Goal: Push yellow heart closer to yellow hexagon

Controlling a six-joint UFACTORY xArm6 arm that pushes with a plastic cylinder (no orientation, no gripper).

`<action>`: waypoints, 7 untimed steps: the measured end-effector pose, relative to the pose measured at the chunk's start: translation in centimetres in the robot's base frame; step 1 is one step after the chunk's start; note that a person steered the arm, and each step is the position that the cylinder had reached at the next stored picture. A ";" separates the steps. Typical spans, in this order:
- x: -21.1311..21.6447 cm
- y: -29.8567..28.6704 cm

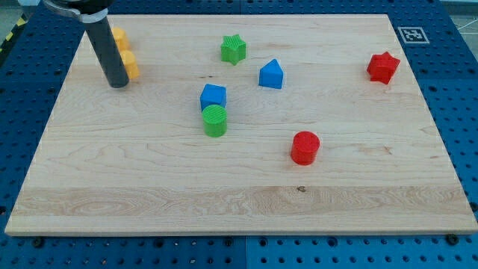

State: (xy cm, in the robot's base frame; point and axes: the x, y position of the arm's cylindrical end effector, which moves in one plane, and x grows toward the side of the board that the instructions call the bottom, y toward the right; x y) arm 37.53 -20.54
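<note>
Two yellow blocks lie close together at the view's upper left, both partly hidden behind my rod. One yellow block (120, 36) is higher up, the other yellow block (131, 66) is just below it. I cannot tell which is the heart and which the hexagon. My tip (118, 85) rests on the wooden board (239, 217), just left of and below the lower yellow block, touching or nearly touching it.
A green star (234, 49) and a blue house-shaped block (271, 75) lie at top centre. A blue cube (213, 96) touches a green cylinder (215, 120) below it. A red cylinder (305, 147) and a red star (383, 67) lie to the right.
</note>
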 end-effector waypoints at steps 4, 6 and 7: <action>-2.1 2.5; -3.8 9.0; -3.8 8.9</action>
State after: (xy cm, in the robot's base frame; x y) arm 33.73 -11.61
